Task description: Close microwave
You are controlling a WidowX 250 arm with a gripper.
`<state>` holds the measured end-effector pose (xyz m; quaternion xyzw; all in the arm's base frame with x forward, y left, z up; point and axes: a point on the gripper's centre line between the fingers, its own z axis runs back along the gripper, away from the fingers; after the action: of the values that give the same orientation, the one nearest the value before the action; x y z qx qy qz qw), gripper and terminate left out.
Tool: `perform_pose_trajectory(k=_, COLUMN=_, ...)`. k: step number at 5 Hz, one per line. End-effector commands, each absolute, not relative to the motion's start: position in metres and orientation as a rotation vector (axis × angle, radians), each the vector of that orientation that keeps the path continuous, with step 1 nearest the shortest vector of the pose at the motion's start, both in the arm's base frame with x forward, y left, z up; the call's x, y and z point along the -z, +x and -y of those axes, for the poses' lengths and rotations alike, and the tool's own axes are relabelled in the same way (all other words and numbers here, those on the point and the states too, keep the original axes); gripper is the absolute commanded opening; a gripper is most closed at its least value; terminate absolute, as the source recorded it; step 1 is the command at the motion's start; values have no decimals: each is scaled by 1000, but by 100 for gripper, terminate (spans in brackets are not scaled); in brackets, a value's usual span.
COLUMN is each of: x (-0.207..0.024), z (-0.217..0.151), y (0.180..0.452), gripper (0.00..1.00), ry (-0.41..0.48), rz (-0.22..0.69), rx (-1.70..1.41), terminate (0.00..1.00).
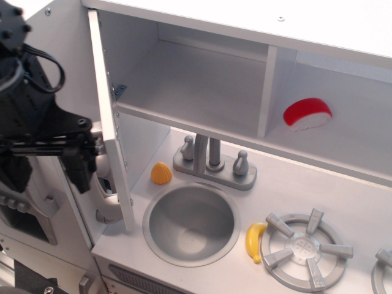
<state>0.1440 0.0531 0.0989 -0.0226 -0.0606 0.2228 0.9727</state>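
Note:
The microwave (190, 86) is the white open compartment at the upper left of the toy kitchen. Its inside is bare. Its white door (110, 122) stands swung out to the left and shows edge-on, with its grey handle (105, 199) on the outer face, low down. My black gripper (49, 171) is at the far left, on the outer side of the door. Its right finger (79, 171) hangs just left of the handle. The fingers stand apart with nothing between them. The door's window is hidden.
Below the compartment are a grey faucet (211, 159) and a round sink (191, 223). A small orange piece (161, 173) lies by the sink, and a banana (253, 240) beside a stove burner (303, 248). A red and white piece (307, 113) sits on the right shelf. A grey handset (33, 208) is lower left.

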Motion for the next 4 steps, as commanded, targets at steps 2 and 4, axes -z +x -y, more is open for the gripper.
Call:
perform_pose_trajectory(k=2, x=-98, z=-23, y=186, gripper=100, ry=-12, rz=193, rx=-514, terminate=0)
perform_pose_trajectory(k=4, x=-108, z=19, y=214, gripper=100, ry=-38, rz=181, rx=-556, terminate=0)
